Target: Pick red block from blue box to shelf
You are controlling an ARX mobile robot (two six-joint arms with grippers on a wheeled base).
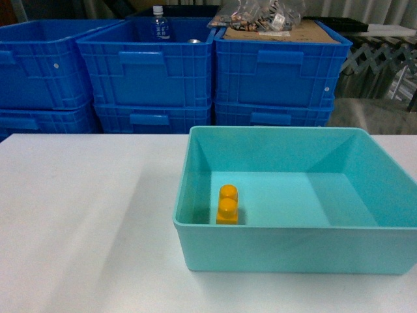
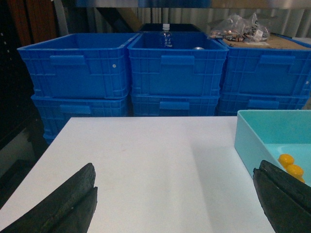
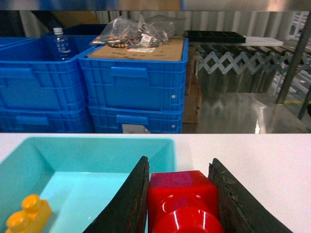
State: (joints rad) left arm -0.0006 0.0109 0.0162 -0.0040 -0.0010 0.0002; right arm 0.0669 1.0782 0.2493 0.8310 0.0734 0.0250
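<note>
A red block [image 3: 182, 204] with a round stud is clamped between the black fingers of my right gripper [image 3: 179, 162], held above the near right corner of the light blue box [image 3: 97, 141], as the right wrist view shows. That box [image 1: 273, 242] stands on the white table [image 1: 85, 215] and holds a yellow two-stud block [image 1: 227, 203]. My left gripper [image 2: 175, 170] is open over bare table, left of the box [image 2: 252, 136], with nothing between its fingers. Neither gripper shows in the head view. The shelf shows along the top edge of both wrist views.
Stacked dark blue crates [image 1: 150, 72] line the far side of the table; one holds a water bottle [image 1: 159, 26], another carries cardboard and plastic bags [image 1: 273, 26]. A folding metal lattice [image 3: 233, 60] stands at the back right.
</note>
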